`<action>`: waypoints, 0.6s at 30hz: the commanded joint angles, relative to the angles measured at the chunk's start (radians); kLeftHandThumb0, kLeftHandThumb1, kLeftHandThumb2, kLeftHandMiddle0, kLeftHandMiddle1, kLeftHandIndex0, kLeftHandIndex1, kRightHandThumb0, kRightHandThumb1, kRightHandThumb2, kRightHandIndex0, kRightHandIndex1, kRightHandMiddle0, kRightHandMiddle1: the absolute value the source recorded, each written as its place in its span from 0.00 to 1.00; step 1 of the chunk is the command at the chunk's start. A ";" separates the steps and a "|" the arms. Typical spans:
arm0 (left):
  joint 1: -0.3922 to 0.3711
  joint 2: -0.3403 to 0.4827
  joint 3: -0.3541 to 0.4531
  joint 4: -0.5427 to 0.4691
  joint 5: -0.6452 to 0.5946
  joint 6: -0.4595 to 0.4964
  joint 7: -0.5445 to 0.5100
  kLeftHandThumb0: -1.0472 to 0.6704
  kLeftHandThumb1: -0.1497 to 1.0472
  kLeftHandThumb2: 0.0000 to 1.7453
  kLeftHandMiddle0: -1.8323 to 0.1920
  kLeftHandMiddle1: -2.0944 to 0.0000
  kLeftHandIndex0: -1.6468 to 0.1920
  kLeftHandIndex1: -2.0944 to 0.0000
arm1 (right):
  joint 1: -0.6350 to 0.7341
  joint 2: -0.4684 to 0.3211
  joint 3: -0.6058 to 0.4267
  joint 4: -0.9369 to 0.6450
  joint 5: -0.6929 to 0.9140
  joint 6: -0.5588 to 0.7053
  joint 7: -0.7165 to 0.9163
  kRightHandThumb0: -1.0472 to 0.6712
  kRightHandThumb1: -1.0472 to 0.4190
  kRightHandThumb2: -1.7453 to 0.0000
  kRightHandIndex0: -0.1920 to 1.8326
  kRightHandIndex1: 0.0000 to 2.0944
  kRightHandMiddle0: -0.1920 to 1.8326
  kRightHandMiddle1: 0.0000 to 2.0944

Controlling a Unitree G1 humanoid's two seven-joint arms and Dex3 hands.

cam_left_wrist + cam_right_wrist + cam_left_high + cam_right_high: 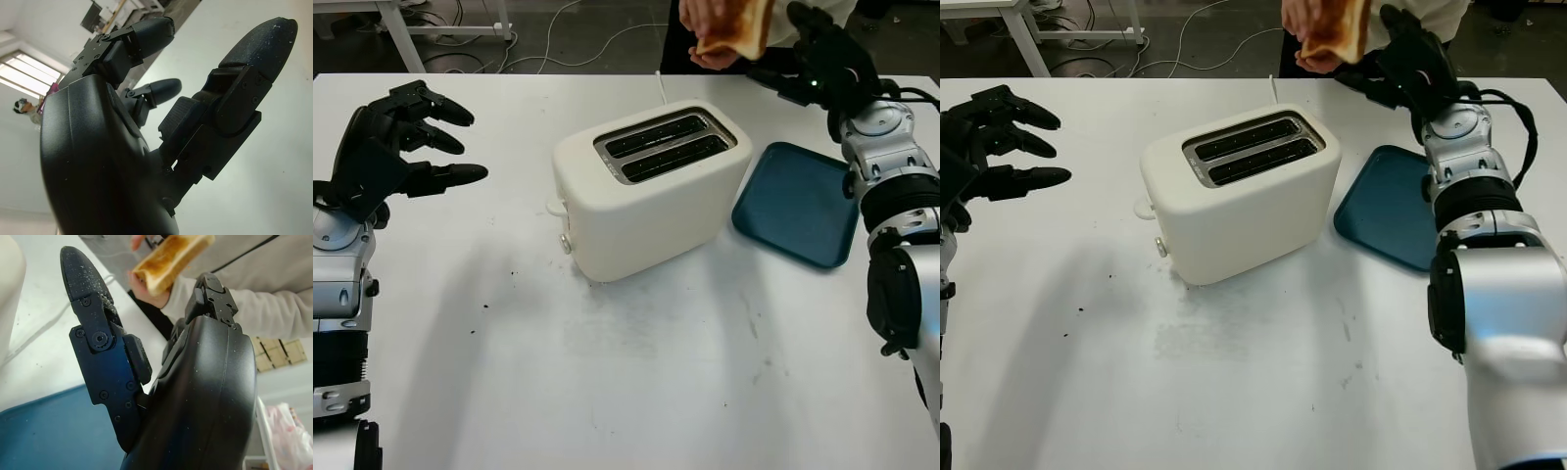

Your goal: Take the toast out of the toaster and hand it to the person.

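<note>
One slice of browned toast (pixel 736 27), golden on its face and darker along the crust, is seen at the far edge of the white table (pixel 636 382), where it is gripped in a person's hand (pixel 703 29) and held tilted above the tabletop. The robot's black three-fingered right hand (pixel 818 61) is raised just beside that slice, on the far right of the table; it is released and nothing is grasped by it, and in the right wrist view the toast (pixel 168 259) is seen beyond the fingers (pixel 93 308), apart from them. Its silver forearm is stretched forward over a dark teal rectangular plastic tray (pixel 798 204), which is laid flat on the table just to the right of the toaster. One cream-white two-slot toaster (pixel 646 186) is stood in the middle of the table, set at a slight angle, with both slots seen dark and a small round knob and a lever placed on its near left end. A white cord is run from behind it toward the table's far edge. The black left hand (pixel 396 147) is held up at the left side of the table, well apart from the toaster, open and holding nothing, its three fingers pointed toward the toaster. One tray, one toaster and one slice are counted.
</note>
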 commanded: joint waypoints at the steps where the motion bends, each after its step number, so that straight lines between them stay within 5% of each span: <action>1: 0.012 -0.001 0.004 -0.005 0.002 -0.005 0.002 0.00 0.61 0.00 0.65 0.40 0.61 0.46 | 0.038 -0.013 -0.023 -0.032 0.032 -0.031 0.024 0.08 0.15 1.00 0.09 0.00 0.09 0.00; 7: 0.015 -0.001 0.004 -0.003 0.004 -0.010 0.003 0.00 0.61 0.00 0.66 0.40 0.61 0.46 | 0.196 0.002 -0.093 -0.210 0.142 -0.070 0.120 0.14 0.16 0.99 0.09 0.00 0.09 0.00; 11: 0.018 -0.004 0.006 0.000 0.004 -0.020 0.007 0.00 0.61 0.00 0.65 0.40 0.61 0.46 | 0.393 0.073 -0.164 -0.470 0.308 -0.047 0.213 0.20 0.16 1.00 0.09 0.00 0.09 0.00; 18: 0.022 -0.013 0.010 0.009 -0.010 -0.019 0.005 0.00 0.61 0.00 0.65 0.40 0.61 0.46 | 0.736 0.177 -0.161 -0.934 0.358 -0.023 0.166 0.14 0.09 0.94 0.10 0.00 0.11 0.01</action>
